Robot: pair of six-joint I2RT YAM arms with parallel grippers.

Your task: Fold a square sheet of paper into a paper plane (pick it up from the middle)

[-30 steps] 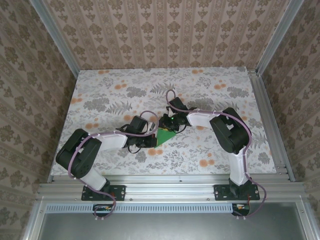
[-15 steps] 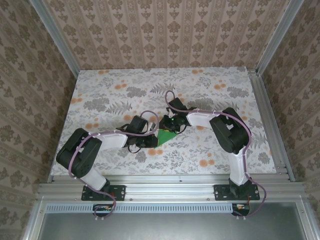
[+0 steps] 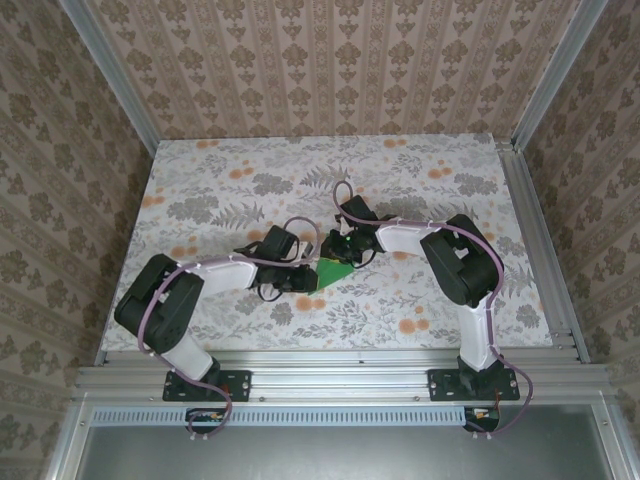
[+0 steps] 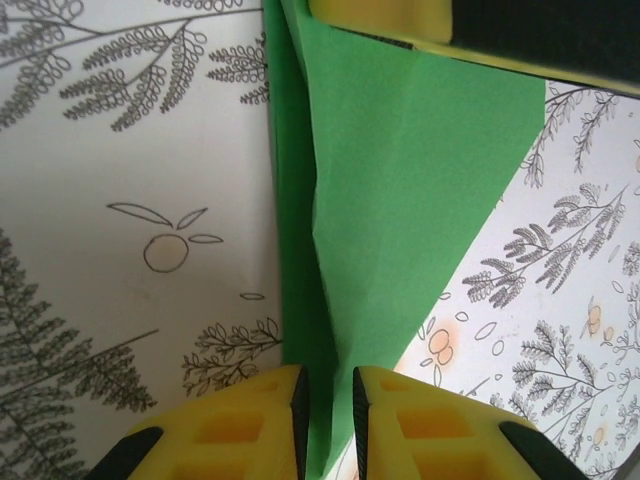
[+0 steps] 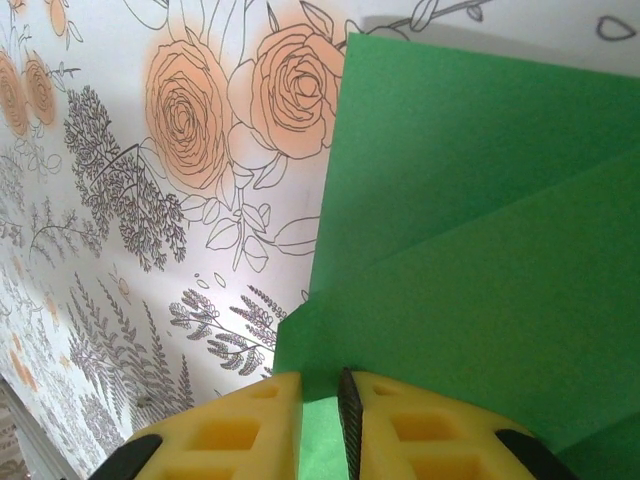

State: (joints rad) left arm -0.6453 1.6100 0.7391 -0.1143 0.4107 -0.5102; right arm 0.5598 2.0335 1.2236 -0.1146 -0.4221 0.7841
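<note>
Green paper, plain, unprinted

The green sheet of paper looks matt and smooth, thin stuff, with a couple of sharp creases catching the light just ahead of the left claw. The claw's fingertips are hard yellow plastic, slotted, with thin black pads on their inner faces. The surface under the right claw is printed floral covering with a faint sheen.
</note>
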